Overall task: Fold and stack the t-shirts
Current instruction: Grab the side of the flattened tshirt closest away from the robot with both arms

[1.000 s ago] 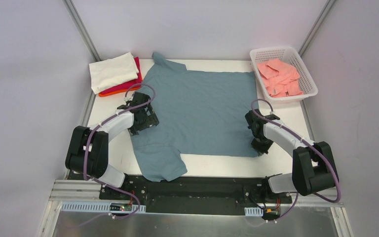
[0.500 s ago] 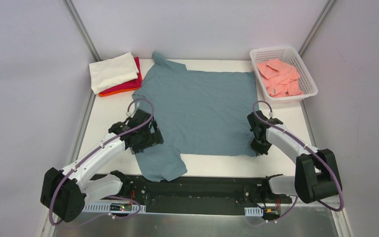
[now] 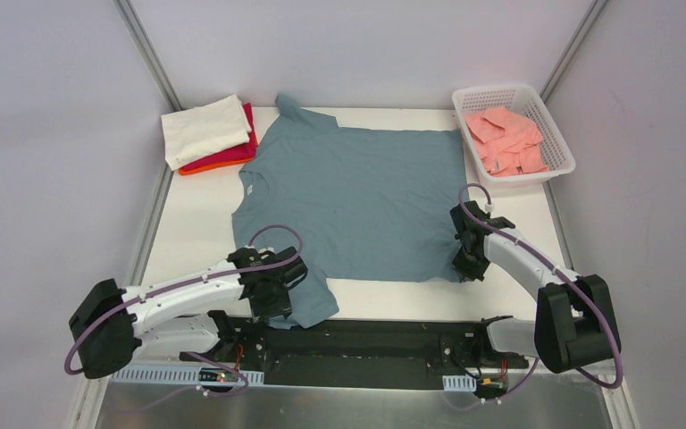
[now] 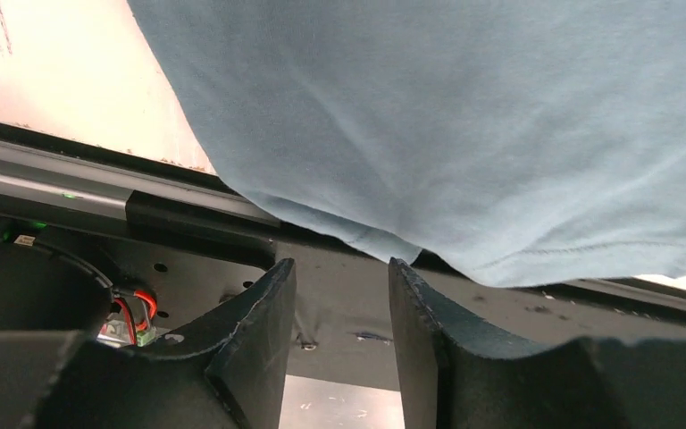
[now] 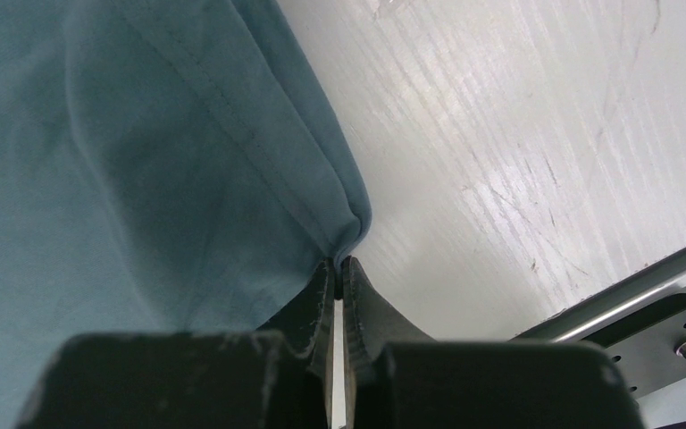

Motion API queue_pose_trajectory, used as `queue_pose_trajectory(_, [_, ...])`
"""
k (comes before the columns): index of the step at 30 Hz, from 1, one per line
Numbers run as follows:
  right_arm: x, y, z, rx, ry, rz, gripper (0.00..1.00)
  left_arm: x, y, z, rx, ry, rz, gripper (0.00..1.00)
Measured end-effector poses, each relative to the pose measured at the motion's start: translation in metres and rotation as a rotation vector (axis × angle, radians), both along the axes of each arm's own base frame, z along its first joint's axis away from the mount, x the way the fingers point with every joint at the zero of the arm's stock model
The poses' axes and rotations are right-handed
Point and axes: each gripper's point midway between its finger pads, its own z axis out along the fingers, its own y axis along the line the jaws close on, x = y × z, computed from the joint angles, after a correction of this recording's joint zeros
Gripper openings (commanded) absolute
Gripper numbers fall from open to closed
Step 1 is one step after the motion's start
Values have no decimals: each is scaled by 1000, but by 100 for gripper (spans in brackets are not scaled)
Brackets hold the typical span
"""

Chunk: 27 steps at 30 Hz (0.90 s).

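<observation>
Basket (image 3: 493, 91) is sitting beyond right gripper (image 5: 338, 268), itself clamping shirt's (image 3: 357, 197) hem corner (image 5: 348, 219); left gripper (image 4: 339, 268) gaping empty by sleeve (image 3: 317, 304); shirt lying crosswise, collar (image 3: 246, 189) leftward.

One blue-grey t-shirt (image 3: 357, 201) is lying on the worktop (image 3: 196, 219). Three more are sitting stacked: cream t-shirt (image 3: 204, 130), red t-shirt (image 3: 238, 154), orange t-shirt (image 3: 200, 167). One basket (image 3: 500, 92) is holding pink t-shirts (image 3: 505, 138), count unclear. Two grippers are showing — left gripper (image 4: 339, 277), right gripper (image 5: 338, 268).
</observation>
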Motion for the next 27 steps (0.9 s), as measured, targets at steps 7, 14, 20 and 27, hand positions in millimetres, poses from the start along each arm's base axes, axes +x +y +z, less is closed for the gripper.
queue_pose_trajectory(7, [1,2,0,13,-2,7,1,3,0,-17,84,15,17,45])
queue_pose_trajectory(14, [1,5,0,30,-1,13,1,9,0,-21,94,-10,41,50])
queue_pose_trajectory(20, [1,6,0,37,-1,15,1,20,-2,-19,89,-72,43,49])
queue_pose_trajectory(27, [2,6,0,40,-2,24,0,29,-10,-21,56,-113,50,46])
